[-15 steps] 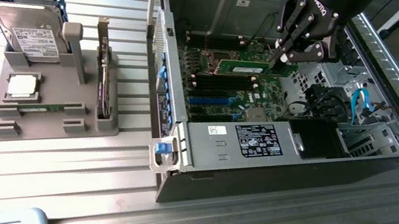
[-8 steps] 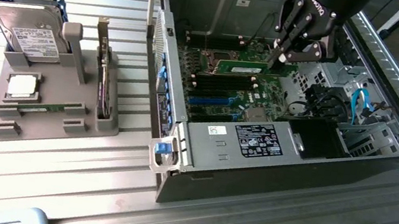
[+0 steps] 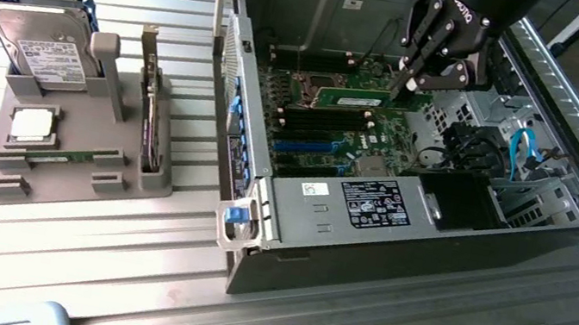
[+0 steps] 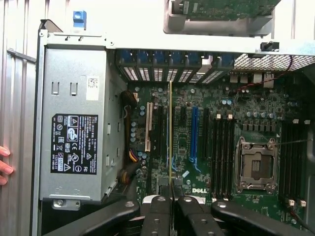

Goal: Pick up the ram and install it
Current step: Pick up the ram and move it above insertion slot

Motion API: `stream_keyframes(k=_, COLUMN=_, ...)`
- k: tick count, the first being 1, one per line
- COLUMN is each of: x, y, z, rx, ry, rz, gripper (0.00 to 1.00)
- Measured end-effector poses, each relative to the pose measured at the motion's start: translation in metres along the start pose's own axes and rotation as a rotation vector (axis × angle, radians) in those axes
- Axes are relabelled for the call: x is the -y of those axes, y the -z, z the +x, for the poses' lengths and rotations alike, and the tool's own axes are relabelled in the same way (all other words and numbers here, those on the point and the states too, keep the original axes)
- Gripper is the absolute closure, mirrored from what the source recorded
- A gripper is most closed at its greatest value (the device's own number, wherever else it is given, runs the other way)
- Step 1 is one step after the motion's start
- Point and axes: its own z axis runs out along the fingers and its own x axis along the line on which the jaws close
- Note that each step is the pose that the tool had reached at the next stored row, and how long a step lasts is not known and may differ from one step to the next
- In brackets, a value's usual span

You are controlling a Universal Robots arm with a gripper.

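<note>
I've got the claw pinched almost shut on the ram, 1 thin green stick hanging low over the motherboard inside the open case. In the wrist view it's edge-on, a fine line running out from the fingertips across the board, just beside the blue slot. My read: this is the lining-up stage. I want the stick upright and square over a black memory slot, not the long card slots, and pressed evenly at both ends. Readable: "DELL" on the board. The power supply label's print is too small to read. A person's fingers rest by the case's outer side, so I'd go gently.
</note>
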Motion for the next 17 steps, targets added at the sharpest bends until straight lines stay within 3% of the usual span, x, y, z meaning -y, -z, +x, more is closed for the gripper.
stream_keyframes(k=5, x=0.0042, y=0.0002, z=0.0001, rx=0.0, ry=0.0, rz=0.0, gripper=0.88)
stream_keyframes(k=14, x=0.0046, y=0.0002, z=0.0001, rx=-0.0001, ry=0.0, rz=0.0, gripper=0.88)
stream_keyframes(k=17, x=0.0046, y=0.0002, z=0.0001, rx=-0.0003, ry=0.004, rz=0.0034, gripper=0.88)
